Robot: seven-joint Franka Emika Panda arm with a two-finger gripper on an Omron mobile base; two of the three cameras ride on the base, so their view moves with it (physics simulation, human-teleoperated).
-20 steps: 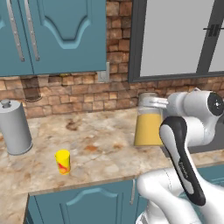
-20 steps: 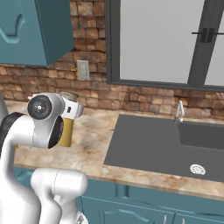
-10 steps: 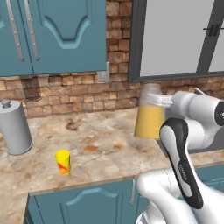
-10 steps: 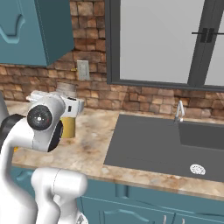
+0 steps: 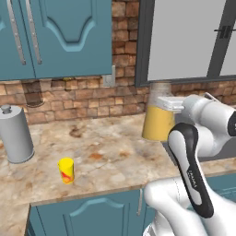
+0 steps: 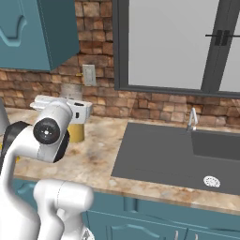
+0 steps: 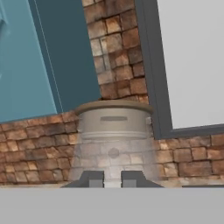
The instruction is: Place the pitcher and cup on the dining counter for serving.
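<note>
Marbled counter [image 5: 110, 156] carried the yellow cup [image 5: 66, 170] — apart, the gripper [image 7: 112, 178] clasped the pitcher [image 5: 157, 120] narrowly at its handle — seemingly for lifting.

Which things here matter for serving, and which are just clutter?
Job:
- clear glass pitcher of orange-yellow liquid, lifted off the counter at the gripper
- small yellow cup with red mark

Lying about:
- grey metal cylinder with knob top
- dark sink basin
- wall outlet
</note>
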